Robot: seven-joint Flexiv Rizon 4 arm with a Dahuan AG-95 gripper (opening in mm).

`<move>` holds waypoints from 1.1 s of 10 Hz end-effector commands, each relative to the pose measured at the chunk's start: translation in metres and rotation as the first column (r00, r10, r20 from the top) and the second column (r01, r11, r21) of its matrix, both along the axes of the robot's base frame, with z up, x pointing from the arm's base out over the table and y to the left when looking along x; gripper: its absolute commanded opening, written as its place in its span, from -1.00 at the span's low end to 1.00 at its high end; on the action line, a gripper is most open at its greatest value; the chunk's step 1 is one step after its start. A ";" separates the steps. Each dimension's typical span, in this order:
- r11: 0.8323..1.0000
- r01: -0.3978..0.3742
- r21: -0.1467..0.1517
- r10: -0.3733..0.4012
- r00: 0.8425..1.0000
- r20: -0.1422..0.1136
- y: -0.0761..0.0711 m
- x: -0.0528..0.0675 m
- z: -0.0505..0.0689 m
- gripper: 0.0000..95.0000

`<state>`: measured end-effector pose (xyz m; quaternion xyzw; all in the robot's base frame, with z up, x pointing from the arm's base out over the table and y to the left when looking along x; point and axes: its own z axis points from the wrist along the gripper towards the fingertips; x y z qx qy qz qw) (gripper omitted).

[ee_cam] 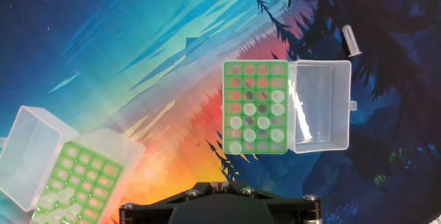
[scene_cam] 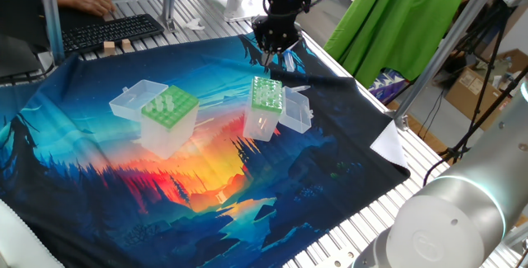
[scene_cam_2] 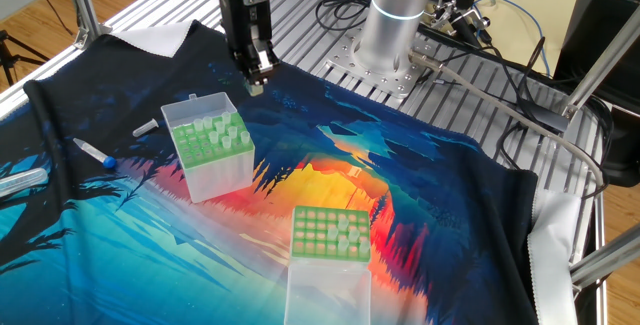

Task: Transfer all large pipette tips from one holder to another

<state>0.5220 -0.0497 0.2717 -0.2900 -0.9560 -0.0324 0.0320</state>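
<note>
Claw (scene_cam_2: 257, 85): black two-finger unit on a dark wrist with a green ring, pointed straight down, fingers pressed together on nothing, held above the middle of the cloth, near the first holder.

First holder (scene_cam_2: 210, 150): clear plastic box, squarish, light-green top plate with a grid of holes, hinged clear lid folded back. Stood nearer the claw, toward the middle of the surface. Several holes are filled by large pipette tips (scene_cam_2: 226, 137), seen as whitish translucent round tops; in the hand view they are bunched at one end of the plate.

Second holder (scene_cam_2: 328, 255): clear plastic box with a green gridded top plate and an opened clear lid, placed a short way from the first, around the middle of the cloth. A few whitish tops are seen along one side of its plate.

Loose items: a small clear capped tube (scene_cam_2: 146, 127) and a blue-capped tube (scene_cam_2: 92, 152), laid on the cloth beside the first holder.

Surface (scene_cam_2: 330, 60): ribbed aluminium slats, largely covered by a glossy printed cloth (scene_cam_2: 420, 185) in blue, orange and red.

Room: a green drape (scene_cam: 396, 16), a black keyboard (scene_cam: 111, 30), cardboard boxes (scene_cam: 487, 78).
</note>
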 end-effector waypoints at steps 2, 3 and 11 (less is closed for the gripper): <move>0.999 0.045 0.022 -0.046 0.999 0.020 0.000 -0.003 -0.001 -1.00; 0.998 0.057 0.023 -0.057 0.998 0.011 0.003 -0.003 -0.002 -1.00; 0.989 0.146 0.004 -0.146 0.989 0.001 0.079 0.015 -0.038 -0.60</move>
